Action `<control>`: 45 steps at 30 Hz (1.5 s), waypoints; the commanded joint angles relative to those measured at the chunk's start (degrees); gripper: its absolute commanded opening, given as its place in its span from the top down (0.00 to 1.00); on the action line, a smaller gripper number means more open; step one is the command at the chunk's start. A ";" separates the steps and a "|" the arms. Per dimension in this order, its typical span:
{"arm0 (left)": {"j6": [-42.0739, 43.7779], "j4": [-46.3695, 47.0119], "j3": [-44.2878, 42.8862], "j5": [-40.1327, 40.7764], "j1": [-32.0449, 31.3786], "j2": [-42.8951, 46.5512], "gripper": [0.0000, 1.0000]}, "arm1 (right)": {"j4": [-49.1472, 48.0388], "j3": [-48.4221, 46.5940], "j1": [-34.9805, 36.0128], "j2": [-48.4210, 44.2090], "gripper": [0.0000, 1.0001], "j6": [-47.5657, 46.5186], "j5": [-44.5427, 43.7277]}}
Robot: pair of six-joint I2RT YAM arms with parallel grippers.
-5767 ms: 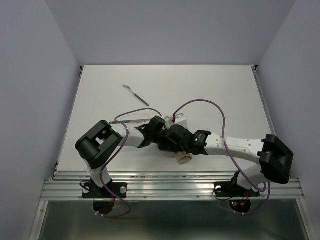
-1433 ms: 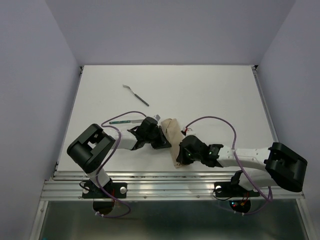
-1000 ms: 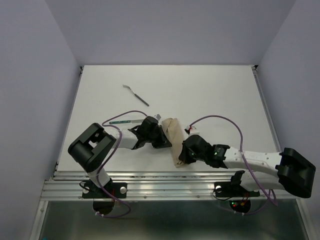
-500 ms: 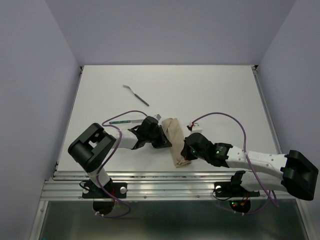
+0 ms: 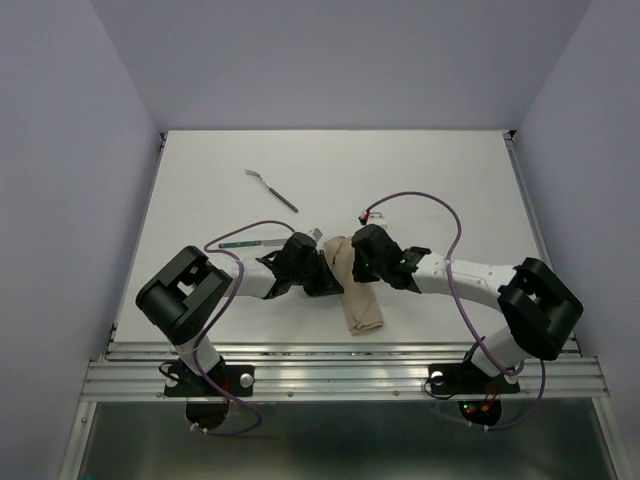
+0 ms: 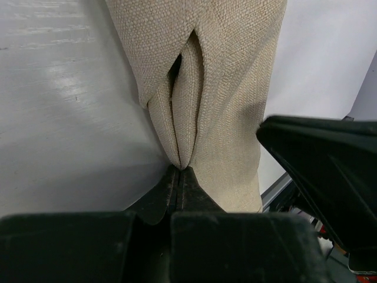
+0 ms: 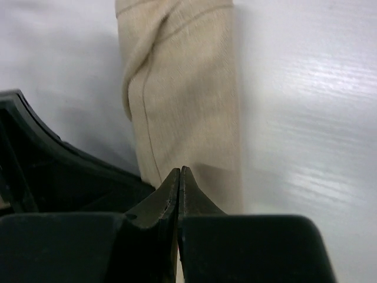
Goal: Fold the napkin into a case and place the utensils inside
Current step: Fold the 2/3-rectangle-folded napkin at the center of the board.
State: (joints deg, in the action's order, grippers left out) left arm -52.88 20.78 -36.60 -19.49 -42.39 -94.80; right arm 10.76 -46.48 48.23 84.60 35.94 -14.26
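Observation:
The napkin [image 5: 362, 305] lies as a narrow beige oblong, the case shape, near the table's front middle. My left gripper [image 5: 330, 282] is at its left edge, shut on a pinched fold of the napkin [image 6: 206, 71]; the cloth puckers into the jaw tips of the left gripper [image 6: 179, 169]. My right gripper [image 5: 358, 268] comes in from the right over the cloth's far half. In its wrist view the right gripper [image 7: 179, 170] is shut, tips at the napkin [image 7: 188, 88], nothing seen between them. Two utensils lie apart on the table: a fork [image 5: 272, 189] far left and a thin piece [image 5: 245, 243] by the left arm.
Purple cables [image 5: 410, 197] loop above both arms. The metal rail [image 5: 340, 365] marks the table's near edge, just in front of the napkin's near end. The left gripper's black body [image 7: 59, 171] sits close beside the right gripper. Walls border the white table [image 5: 430, 170] on three sides.
My right arm has swung from the napkin's near end toward its far half, still shut. The left gripper has kept its pinch and the napkin has hardly moved.

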 commanded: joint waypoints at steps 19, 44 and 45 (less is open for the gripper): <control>3.22 -1.70 -0.75 -0.03 -0.24 -0.12 1.00 | -6.02 -11.53 -2.00 10.77 0.99 -1.57 0.56; 3.66 -2.23 -1.11 -0.03 -0.24 0.06 1.00 | -6.99 -15.04 -3.14 13.67 0.99 -1.58 1.17; 3.58 -2.32 -1.11 -0.03 -0.24 0.06 1.00 | -6.90 -15.22 -3.14 13.40 0.99 -1.67 1.08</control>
State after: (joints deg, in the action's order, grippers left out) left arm -51.05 20.78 -36.77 -19.55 -42.30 -94.80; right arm 5.58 -59.92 45.69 102.19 34.70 -11.73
